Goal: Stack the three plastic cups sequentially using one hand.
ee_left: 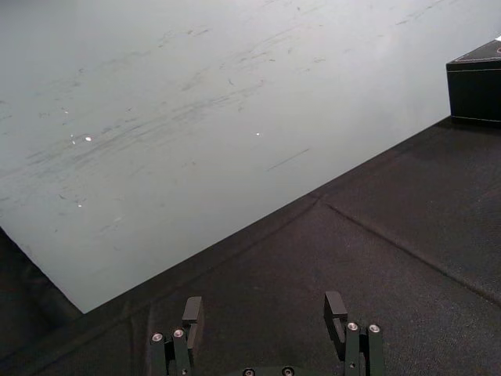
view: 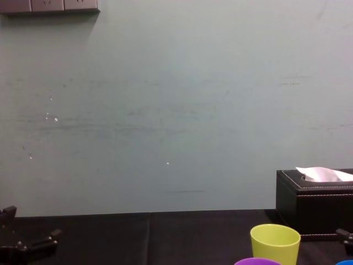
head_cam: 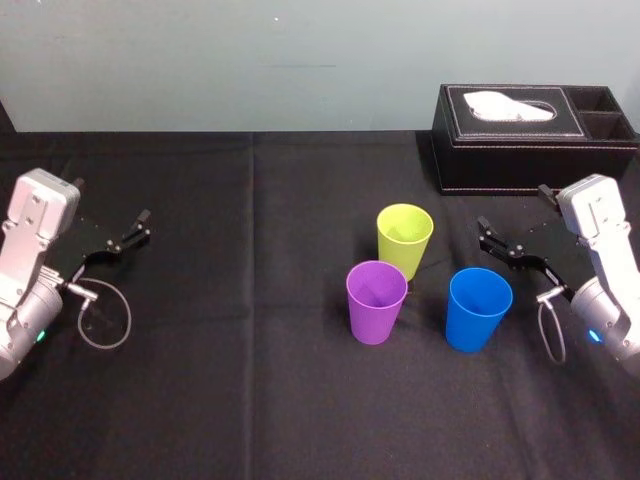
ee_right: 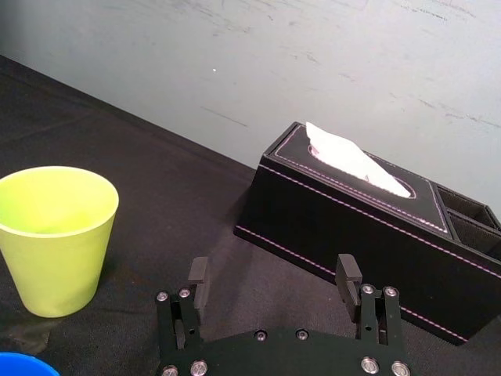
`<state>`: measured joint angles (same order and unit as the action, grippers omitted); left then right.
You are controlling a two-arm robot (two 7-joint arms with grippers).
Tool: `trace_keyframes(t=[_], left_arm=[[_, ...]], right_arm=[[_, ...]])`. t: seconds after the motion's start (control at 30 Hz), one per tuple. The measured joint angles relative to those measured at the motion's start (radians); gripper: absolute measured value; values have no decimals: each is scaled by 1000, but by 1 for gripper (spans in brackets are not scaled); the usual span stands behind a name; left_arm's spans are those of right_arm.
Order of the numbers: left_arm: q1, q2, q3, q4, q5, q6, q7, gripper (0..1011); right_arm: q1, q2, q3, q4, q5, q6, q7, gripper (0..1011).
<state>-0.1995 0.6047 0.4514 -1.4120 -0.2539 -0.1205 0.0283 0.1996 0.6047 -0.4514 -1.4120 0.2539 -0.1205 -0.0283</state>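
Observation:
Three plastic cups stand upright and apart, right of the table's middle: a yellow-green cup (head_cam: 405, 238) (ee_right: 55, 235) (view: 275, 243) farthest back, a purple cup (head_cam: 376, 301) in front of it to the left, and a blue cup (head_cam: 478, 308) in front to the right. My right gripper (head_cam: 483, 232) (ee_right: 272, 276) hovers open and empty just right of the blue cup, fingers pointing toward the left end of the tissue box. At the far left my left gripper (head_cam: 140, 225) (ee_left: 264, 307) is parked, open, with nothing in it.
A black tissue box (head_cam: 535, 136) (ee_right: 368, 231) with a white tissue stands at the back right, behind the right gripper. Black cloth (head_cam: 250, 400) covers the table, and a pale wall rises behind it.

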Motion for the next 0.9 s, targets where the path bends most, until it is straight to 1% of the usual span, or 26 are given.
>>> trace_keyframes(t=[0.9], left_arm=[[0, 0, 0, 0, 0, 0, 0, 1011]], right_arm=[[0, 0, 0, 0, 0, 0, 0, 1003]])
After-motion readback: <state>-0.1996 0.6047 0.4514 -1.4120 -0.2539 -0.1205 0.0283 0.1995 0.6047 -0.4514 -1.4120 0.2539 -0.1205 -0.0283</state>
